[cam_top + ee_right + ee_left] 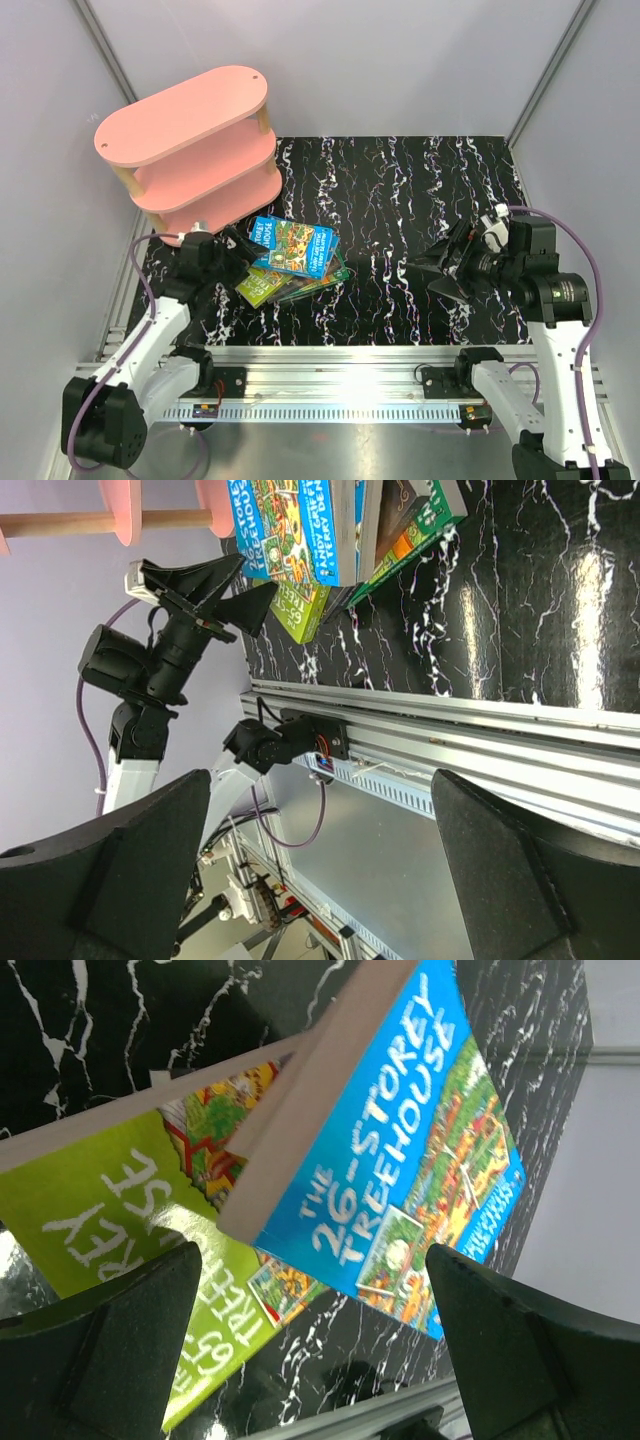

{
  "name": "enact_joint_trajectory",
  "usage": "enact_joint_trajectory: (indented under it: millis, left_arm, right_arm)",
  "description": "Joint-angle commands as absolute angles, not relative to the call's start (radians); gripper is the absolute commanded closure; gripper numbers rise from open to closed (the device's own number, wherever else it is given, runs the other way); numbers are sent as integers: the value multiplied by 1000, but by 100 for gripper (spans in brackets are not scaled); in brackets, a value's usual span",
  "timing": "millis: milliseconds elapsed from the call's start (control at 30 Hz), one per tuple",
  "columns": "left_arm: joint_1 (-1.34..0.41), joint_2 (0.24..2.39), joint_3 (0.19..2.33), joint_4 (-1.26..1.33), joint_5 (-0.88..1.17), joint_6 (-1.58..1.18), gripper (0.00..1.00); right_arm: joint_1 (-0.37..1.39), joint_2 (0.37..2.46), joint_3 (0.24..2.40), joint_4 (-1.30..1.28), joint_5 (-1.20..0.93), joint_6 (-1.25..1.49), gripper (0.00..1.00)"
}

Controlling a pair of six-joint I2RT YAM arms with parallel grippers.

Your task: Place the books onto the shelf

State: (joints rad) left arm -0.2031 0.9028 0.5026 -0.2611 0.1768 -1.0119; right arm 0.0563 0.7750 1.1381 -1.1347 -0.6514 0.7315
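At the bottom of the top view we saw the rail that carried both arm bases. Just above it, at lower left of the frame, the left gripper sat low over the mat. Its jaws were wide and held nothing, and its tips were close beside the left edge of the books. In its wrist view the two fingers filled the bottom corners, with the pile lying between and beyond them. At middle right of the top view the right gripper hung above the mat, its jaws spread just as wide and empty. It pointed toward the pile but was well apart from it.

The books lay in a loose, fanned pile left of centre on the mat. The blue book was on top, tilted, with one edge raised off the ones below. The green book stuck out beneath it toward the lower left. Thin edges of others showed at the right side of the pile, one of them dark.

Farther back, in the upper left of the frame, the shelf stood upright at the mat's corner, three pink boards on pale posts. Its bottom board was near the pile.
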Motion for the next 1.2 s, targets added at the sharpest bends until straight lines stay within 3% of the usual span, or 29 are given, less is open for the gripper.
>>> enact_joint_trajectory:
  millis: [0,367,467,600,733,933,1000,1167]
  left_arm:
    - [-209,937,476,-112,129,-1035,1]
    - [-216,1103,480,-3,120,-1031,1]
    - [-221,1126,488,18,129,-1020,6]
    - [-224,1135,474,47,147,-1009,27]
    - [-227,1135,460,55,169,-994,56]
    - [-227,1094,469,5,170,-957,82]
    - [-227,1062,485,-49,163,-942,98]
    - [-229,986,506,-168,133,-913,100]
  right_arm:
    - [66,790,1190,-1117,-624,687,0]
    - [71,842,1236,-1144,-594,643,0]
    - [72,845,1239,-1144,-589,640,0]
    - [71,847,1241,-1141,-586,638,0]
    - [71,845,1236,-1137,-584,641,0]
    - [75,838,1224,-1129,-589,653,0]
    - [77,831,1221,-1124,-592,663,0]
    - [81,805,1201,-1109,-606,684,0]
